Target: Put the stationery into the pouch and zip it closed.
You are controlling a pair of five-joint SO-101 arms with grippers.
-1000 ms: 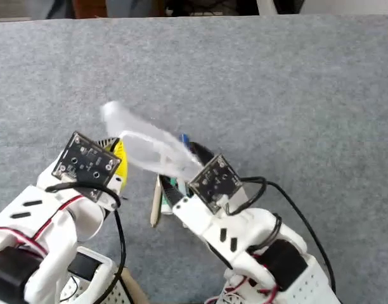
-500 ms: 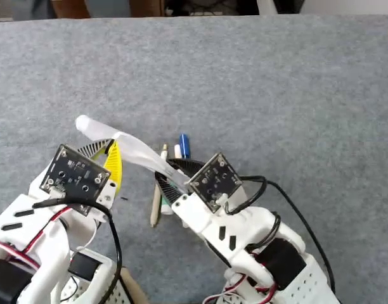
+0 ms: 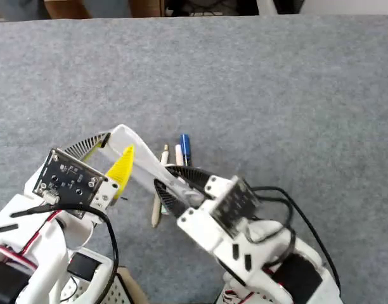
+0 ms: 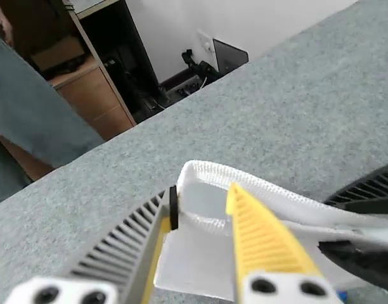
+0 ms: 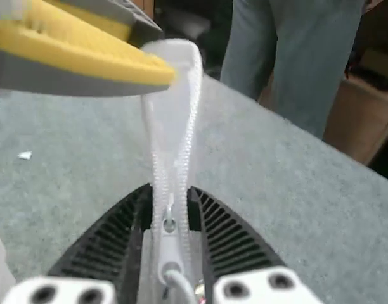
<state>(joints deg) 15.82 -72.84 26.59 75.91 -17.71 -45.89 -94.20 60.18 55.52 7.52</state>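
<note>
At the near edge of the grey table [image 3: 276, 76], two white arms stand side by side, with a clear pouch [image 3: 146, 164] between them. The left gripper [image 3: 118, 142], with one yellow finger [image 3: 122, 168] and one ribbed grey one, has its jaws part open around the pouch's folded white end, as its own wrist view shows [image 4: 203, 199]. The right gripper [image 3: 172, 180] has its two black ribbed fingers [image 5: 226, 240] clamped close on the pouch's zipper edge. A small metal zipper pull [image 5: 168, 223] sits right between those jaws.

From the right wrist view the pouch [image 5: 175, 114] is seen edge-on. It runs from the black fingers away to the yellow finger [image 5: 73, 57] of the left gripper. The pouch hangs between the two grippers above the table; whether its zipper is open or closed cannot be told.

Under and just beyond the pouch, the stationery lies on the cloth, outside the pouch. A wooden pencil [image 3: 156, 209] lies nearest the arms. Past the pouch, a blue-capped pen [image 3: 184, 145], a white pen [image 3: 177, 152] and a pale pen [image 3: 164, 155] lie close together, roughly parallel.

Farther off, the table stretches away bare and grey. Beyond its far edge, the left wrist view shows a wooden shelf unit [image 4: 99, 95] against a white wall.
</note>
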